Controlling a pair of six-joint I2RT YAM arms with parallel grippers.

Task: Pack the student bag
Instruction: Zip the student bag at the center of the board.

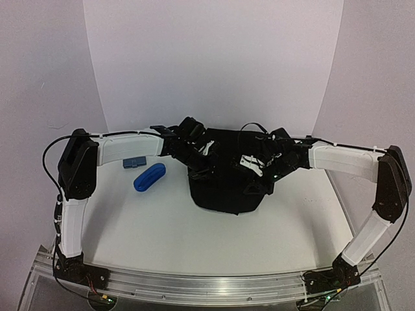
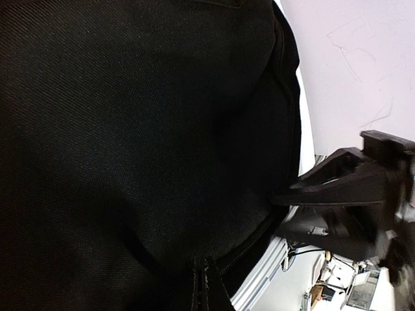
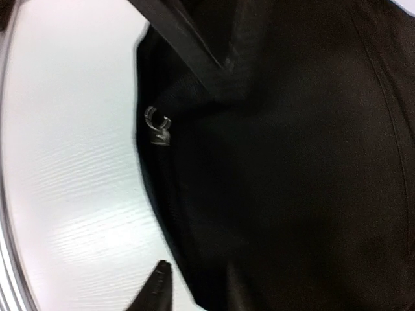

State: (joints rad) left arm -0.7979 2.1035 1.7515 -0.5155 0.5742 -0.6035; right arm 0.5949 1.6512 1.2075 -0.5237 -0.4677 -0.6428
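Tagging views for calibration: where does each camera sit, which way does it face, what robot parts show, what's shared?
Top external: above and behind the bases, facing down over the table; left arm and right arm both reach the student bag.
Left wrist: close against the bag's black fabric; the right gripper at right, two closed fingertips at bottom.
Right wrist: faces the bag's edge and bare table; two fingertips at bottom.
Shared: all three show the bag.

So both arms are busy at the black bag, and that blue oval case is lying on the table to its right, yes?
Not quite: the top view shows the blue oval case lying on the table to the left of the black bag, near the left arm. Both arms are indeed at the bag.
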